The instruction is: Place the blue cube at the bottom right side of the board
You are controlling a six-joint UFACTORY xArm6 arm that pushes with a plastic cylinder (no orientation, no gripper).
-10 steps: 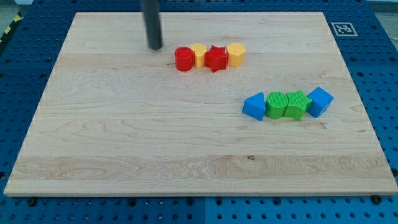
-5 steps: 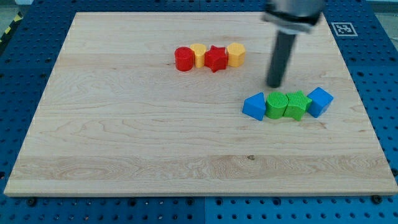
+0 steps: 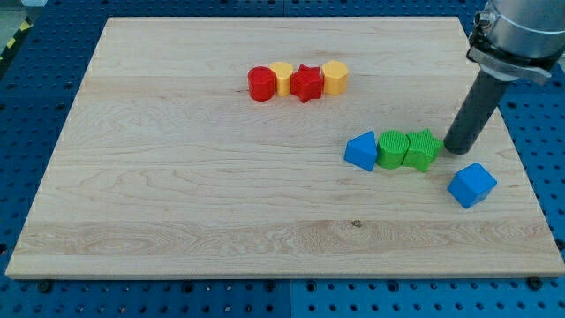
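The blue cube point(image 3: 471, 185) lies alone on the wooden board point(image 3: 177, 194), at the view's right, below the green blocks' row. My tip point(image 3: 457, 149) rests on the board just right of the green star point(image 3: 425, 148) and above-left of the blue cube, apart from it. Left of the star sit a green cylinder point(image 3: 392, 148) and a blue triangular block point(image 3: 360, 151), touching in a row.
Near the view's top stands a row of a red cylinder point(image 3: 260, 84), a yellow block point(image 3: 282, 78), a red star point(image 3: 306, 83) and a yellow hexagonal block point(image 3: 335, 78). The board's right edge runs close to the blue cube.
My tip swept from the view's upper left to the right end of the green row. The blue cube was pushed off that row, down and to the right.
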